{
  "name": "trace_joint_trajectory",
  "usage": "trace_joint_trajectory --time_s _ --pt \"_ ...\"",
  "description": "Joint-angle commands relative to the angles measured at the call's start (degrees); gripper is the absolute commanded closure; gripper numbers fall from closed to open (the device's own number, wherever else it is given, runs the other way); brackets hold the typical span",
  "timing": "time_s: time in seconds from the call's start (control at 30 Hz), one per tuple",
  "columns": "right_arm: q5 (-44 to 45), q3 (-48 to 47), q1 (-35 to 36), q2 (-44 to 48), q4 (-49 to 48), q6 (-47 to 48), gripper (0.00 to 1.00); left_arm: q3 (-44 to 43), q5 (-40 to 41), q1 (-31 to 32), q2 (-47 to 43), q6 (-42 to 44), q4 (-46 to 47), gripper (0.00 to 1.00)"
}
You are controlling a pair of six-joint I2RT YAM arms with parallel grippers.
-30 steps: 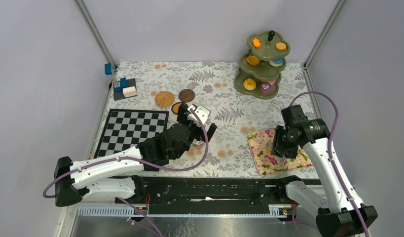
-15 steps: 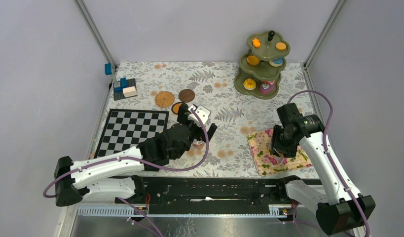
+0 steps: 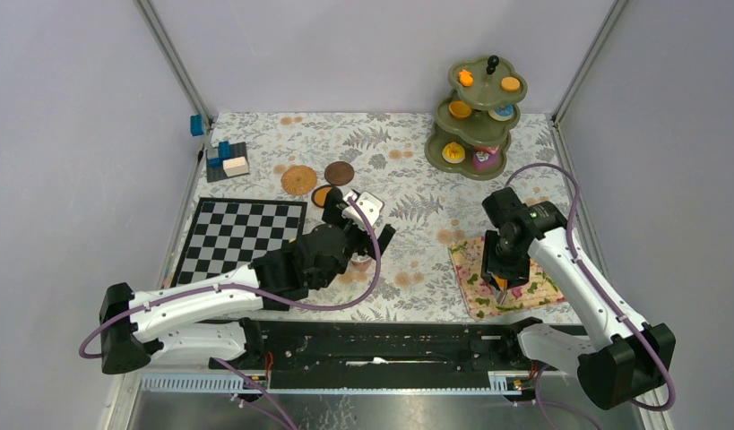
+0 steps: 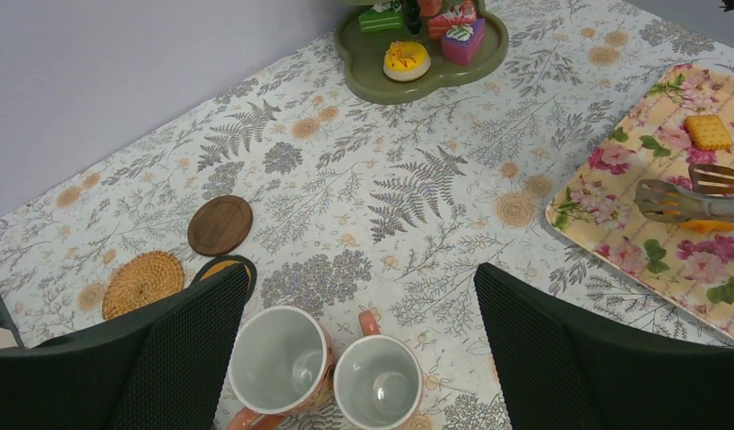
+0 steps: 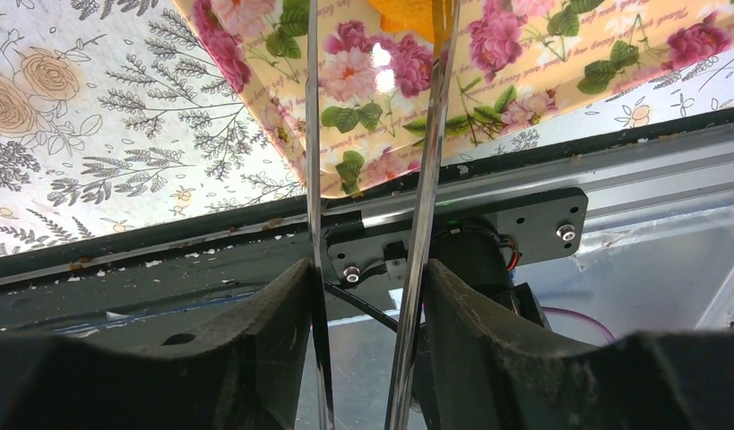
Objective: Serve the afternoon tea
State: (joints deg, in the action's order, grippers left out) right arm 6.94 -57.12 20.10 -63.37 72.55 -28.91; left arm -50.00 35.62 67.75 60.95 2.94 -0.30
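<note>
Two pinkish mugs (image 4: 278, 363) to locate first: upright, side by side, just toward 6 o'clock from the tabletop (image 4: 435, 179) centre. Directly above, left end effector (image 4: 361, 345): spread wide, holding nothing. Toward 11 o'clock from the mugs: dark coaster (image 4: 220, 225) and woven coaster (image 4: 142, 283), near each other, not touching. At 4 o'clock, right end effector (image 5: 370, 296): clamped on metal tongs (image 5: 432, 161), an orange piece (image 5: 408, 13) between the tips, over the floral tray (image 5: 381, 67). One cookie (image 4: 708, 132) on the same tray, apart from the tongs. At 1 o'clock: green three-tier stand (image 3: 435, 150), sweets on every tier.
</note>
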Motion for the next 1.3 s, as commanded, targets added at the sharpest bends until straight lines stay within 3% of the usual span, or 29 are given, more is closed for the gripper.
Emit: trace_joint_trajectory --time_s 0.0,0.27,0.5,0.83,0.97,1.27 --pt "3.02 -0.2 1.71 -0.19 2.24 -1.89 0.47 -0.45 0.42 -0.2 0.26 -0.04 2.23 0.01" --pt "4.24 1.03 2.81 -0.08 1.74 -2.58 0.53 -0.54 0.31 -0.31 0.49 -0.13 2.18 0.01" --pt "2.66 1.2 2.77 0.32 -1.72 -4.01 0.71 -0.48 0.51 -0.28 0.57 -0.04 2.22 0.01" --pt "7.54 1.69 2.73 4.8 -4.73 -8.46 0.95 -0.58 0.16 -0.32 0.41 -0.22 2.05 0.01" --pt "8.2 1.14 2.68 5.34 -5.02 -9.29 1.0 -0.47 0.32 -0.32 0.28 -0.22 2.05 0.01" --pt "9.29 1.72 2.71 7.26 -4.0 -10.23 1.0 -0.54 0.16 -0.29 0.29 -0.29 2.05 0.01"
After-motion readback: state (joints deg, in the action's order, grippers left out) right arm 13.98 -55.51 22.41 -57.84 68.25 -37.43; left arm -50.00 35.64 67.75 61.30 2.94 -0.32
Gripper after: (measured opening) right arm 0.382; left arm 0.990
